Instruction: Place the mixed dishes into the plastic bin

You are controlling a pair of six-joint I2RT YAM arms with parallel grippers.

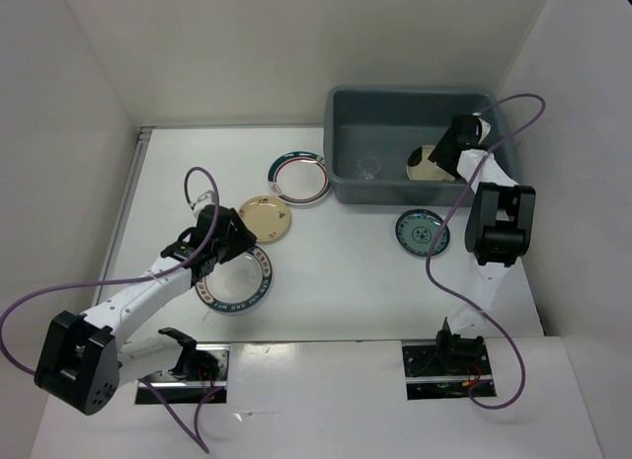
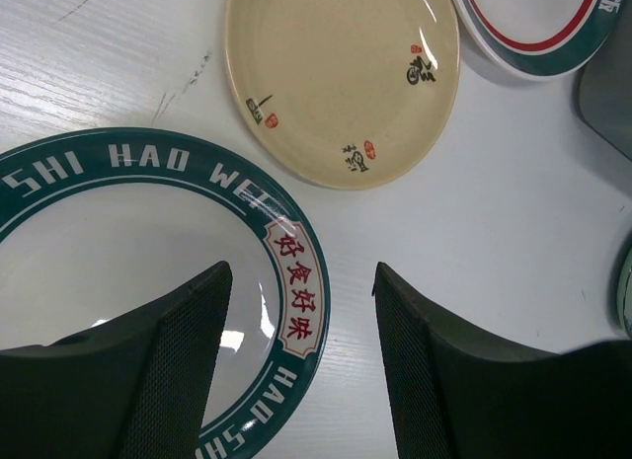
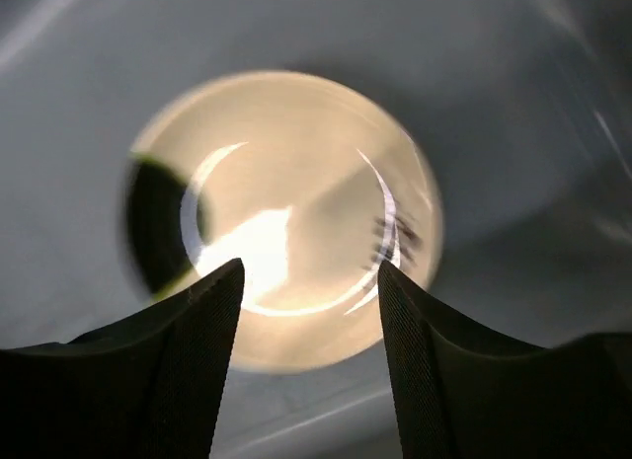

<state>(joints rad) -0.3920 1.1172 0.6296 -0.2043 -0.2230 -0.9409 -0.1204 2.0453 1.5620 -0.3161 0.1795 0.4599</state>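
Left wrist view: the left pincer [image 2: 301,276] is held spread over a stiff, slick white plate [image 2: 118,232] on the tabletop [image 2: 513,232], likely best gripped at its rim; the right pincer [image 3: 308,271] is parted inside the bin [image 1: 385,192].

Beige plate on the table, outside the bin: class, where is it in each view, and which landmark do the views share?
Top external: beige plate left of centre.
Left wrist: top centre.
Right wrist: not in it; a second beige plate lies in the bin.
Shared landmark: lettered teal-rimmed plate, beside it in top and left-wrist views.
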